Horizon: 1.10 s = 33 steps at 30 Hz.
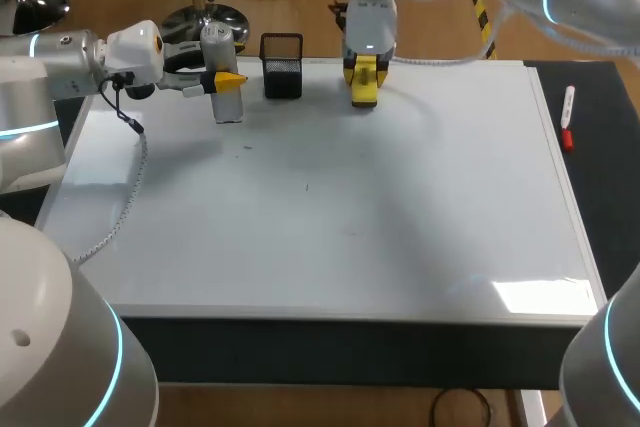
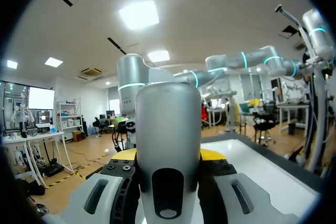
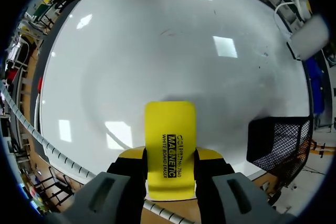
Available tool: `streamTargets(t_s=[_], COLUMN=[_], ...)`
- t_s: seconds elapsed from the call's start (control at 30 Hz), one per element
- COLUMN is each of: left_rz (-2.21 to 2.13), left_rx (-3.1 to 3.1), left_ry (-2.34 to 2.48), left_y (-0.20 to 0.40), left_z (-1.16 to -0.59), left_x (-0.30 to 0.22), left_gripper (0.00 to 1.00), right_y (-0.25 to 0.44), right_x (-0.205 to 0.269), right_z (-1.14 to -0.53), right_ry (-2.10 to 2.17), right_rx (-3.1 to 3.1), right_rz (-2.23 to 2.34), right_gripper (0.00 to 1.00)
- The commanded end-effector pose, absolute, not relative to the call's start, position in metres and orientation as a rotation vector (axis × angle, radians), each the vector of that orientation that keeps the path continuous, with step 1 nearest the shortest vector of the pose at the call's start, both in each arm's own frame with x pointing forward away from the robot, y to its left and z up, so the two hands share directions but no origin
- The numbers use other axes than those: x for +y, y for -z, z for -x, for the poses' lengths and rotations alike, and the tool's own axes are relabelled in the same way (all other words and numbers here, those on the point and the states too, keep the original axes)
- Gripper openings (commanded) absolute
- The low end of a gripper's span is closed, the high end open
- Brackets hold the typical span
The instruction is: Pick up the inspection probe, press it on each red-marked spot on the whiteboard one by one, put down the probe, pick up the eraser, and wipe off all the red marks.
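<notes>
At far edge of whiteboard (image 1: pixel 330 207), right end effector (image 1: pixel 365 73) grips eraser (image 1: pixel 364 95); left end effector (image 1: pixel 228 79) grips probe (image 1: pixel 229 107) upright.

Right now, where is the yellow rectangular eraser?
In the head view, the eraser sits in the right gripper at the whiteboard's far edge, right of the black mesh basket.

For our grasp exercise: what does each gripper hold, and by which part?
Left gripper: grey probe, around its middle. Right gripper: yellow eraser, by its long sides.
</notes>
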State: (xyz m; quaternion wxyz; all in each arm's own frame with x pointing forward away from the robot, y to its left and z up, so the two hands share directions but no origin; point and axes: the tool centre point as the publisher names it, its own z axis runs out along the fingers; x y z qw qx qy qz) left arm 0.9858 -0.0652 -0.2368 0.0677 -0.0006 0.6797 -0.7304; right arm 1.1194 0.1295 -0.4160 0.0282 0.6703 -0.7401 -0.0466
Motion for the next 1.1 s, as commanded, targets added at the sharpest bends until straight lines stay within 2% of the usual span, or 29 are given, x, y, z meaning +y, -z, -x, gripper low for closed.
streamTargets(t_s=[0.03, 0.27, 0.3, 0.33, 0.37, 0.4, 0.7, 1.1], left_rz=[0.002, 0.002, 0.002, 0.002, 0.002, 0.002, 0.002, 0.002], left_rx=[2.046, 2.046, 2.046, 2.046, 2.046, 2.046, 2.046, 2.046], left_ry=[2.198, 2.198, 2.198, 2.198, 2.198, 2.198, 2.198, 2.198], left_y=[0.236, 0.236, 0.236, 0.236, 0.236, 0.236, 0.236, 0.236], left_z=[-0.985, -0.985, -0.985, -0.985, -0.985, -0.985, -0.985, -0.985], left_x=[-0.065, -0.065, -0.065, -0.065, -0.065, -0.065, -0.065, -0.065], left_gripper=[0.00, 0.00, 0.00, 0.00, 0.00, 0.00, 0.00, 0.00], right_y=[0.421, 0.425, 0.426, 0.426, 0.426, 0.426, 0.414, 0.375], right_x=[0.127, 0.124, 0.123, 0.123, 0.122, 0.122, 0.110, 0.076], right_z=[-1.122, -1.121, -1.121, -1.121, -1.120, -1.120, -1.118, -1.123], right_ry=[0.159, 0.168, 0.166, 0.168, 0.164, 0.162, 0.228, 0.382], right_rx=[-2.284, -2.286, -2.291, -2.291, -2.299, -2.305, -2.441, -2.751], right_rz=[-2.067, -2.042, -2.031, -2.032, -2.023, -2.014, -1.936, -1.550], right_gripper=[0.00, 0.00, 0.29, 0.50, 0.87, 1.00, 1.00, 1.00])
